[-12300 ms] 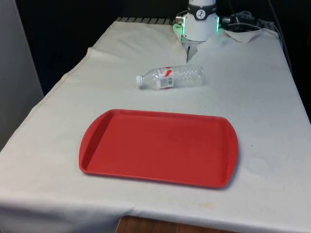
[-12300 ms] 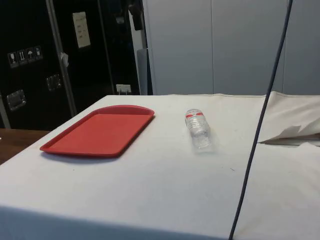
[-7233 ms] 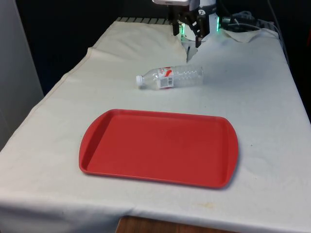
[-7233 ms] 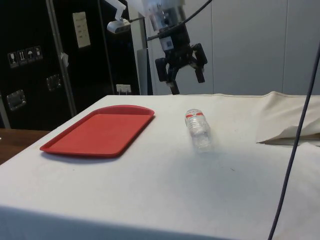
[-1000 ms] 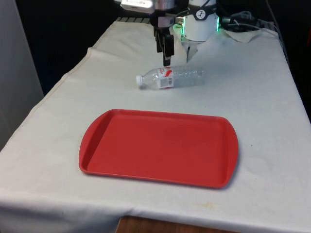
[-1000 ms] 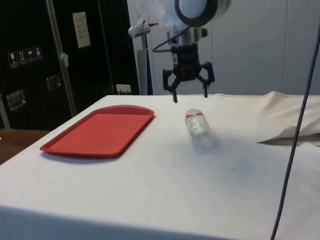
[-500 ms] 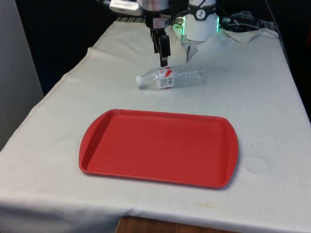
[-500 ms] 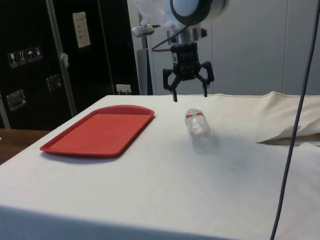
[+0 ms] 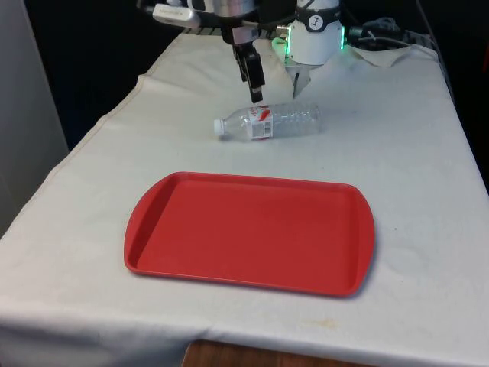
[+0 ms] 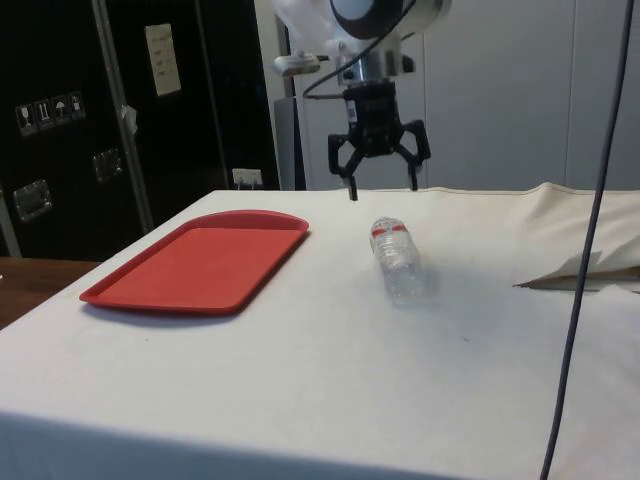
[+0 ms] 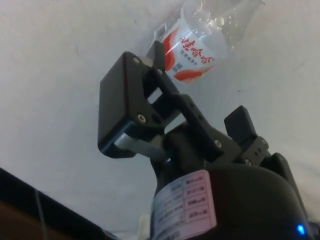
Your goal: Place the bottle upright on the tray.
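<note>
Claw point(image 10: 380, 171), jaws spread and empty, hangs above the bottle point(image 9: 267, 122), which lies flat on the bench at twelve o'clock from the bare red tray point(image 9: 248, 232); gripping, carrying, standing remain

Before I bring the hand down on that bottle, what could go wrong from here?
The clear bottle lies on its side on the cloth, so it may roll away if one finger touches first. The open hand hovers near the label, just to the cap side of mid-body; gripped there, the bottle may tilt or slip. It lies apart from the red tray and must be turned upright; a light bottle could topple on release.
</note>
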`<state>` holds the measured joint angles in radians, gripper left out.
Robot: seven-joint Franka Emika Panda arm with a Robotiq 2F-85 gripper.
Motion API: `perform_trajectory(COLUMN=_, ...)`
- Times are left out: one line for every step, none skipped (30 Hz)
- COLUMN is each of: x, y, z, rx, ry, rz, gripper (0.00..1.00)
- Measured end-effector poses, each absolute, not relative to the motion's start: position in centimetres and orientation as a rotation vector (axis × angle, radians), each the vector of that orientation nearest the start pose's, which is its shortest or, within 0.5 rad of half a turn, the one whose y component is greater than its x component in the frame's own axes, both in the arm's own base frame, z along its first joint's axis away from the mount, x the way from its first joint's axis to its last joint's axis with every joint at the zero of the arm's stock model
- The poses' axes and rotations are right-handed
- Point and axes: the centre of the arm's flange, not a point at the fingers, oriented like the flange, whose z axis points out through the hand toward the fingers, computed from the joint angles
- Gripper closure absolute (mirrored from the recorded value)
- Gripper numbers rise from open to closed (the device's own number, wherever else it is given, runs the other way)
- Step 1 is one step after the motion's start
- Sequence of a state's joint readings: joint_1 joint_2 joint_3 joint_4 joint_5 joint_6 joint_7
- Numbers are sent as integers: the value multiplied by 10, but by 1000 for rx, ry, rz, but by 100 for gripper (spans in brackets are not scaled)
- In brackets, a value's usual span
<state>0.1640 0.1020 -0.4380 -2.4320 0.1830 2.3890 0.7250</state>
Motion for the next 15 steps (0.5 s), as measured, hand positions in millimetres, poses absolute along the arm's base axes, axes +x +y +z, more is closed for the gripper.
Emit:
perform_trajectory(x=456, y=-130, z=257, rx=-2598, ry=1669, rz=233, gripper=0)
perform_trajectory(x=456, y=-130, z=257, rx=-2595, ry=1665, rz=241, gripper=0)
perform_trajectory(x=456, y=-132, z=257, rx=-2592, ry=1664, rz=250, gripper=0)
perform_trajectory(x=456, y=-132, z=257, rx=-2592, ry=1664, rz=250, gripper=0)
perform_trajectory(x=457, y=-132, z=258, rx=-2587, ry=1662, rz=258, gripper=0)
perform_trajectory(x=457, y=-134, z=258, rx=-2582, ry=1657, rz=275, gripper=0)
perform_trajectory(x=457, y=-135, z=258, rx=-2579, ry=1656, rz=284, gripper=0)
perform_trajectory(x=457, y=-135, z=258, rx=-2579, ry=1656, rz=284, gripper=0)
perform_trajectory(x=457, y=-136, z=258, rx=-2575, ry=1654, rz=291, gripper=0)
perform_trajectory(x=457, y=-137, z=258, rx=-2572, ry=1649, rz=301, gripper=0)
perform_trajectory(x=458, y=-138, z=258, rx=-2568, ry=1646, rz=307, gripper=0)
perform_trajectory(x=458, y=-139, z=259, rx=-2563, ry=1643, rz=314, gripper=0)
perform_trajectory(x=458, y=-139, z=259, rx=-2563, ry=1643, rz=314, gripper=0)
perform_trajectory(x=458, y=-140, z=258, rx=-2560, ry=1642, rz=325, gripper=0)
perform_trajectory(x=459, y=-142, z=258, rx=-2552, ry=1636, rz=342, gripper=0)
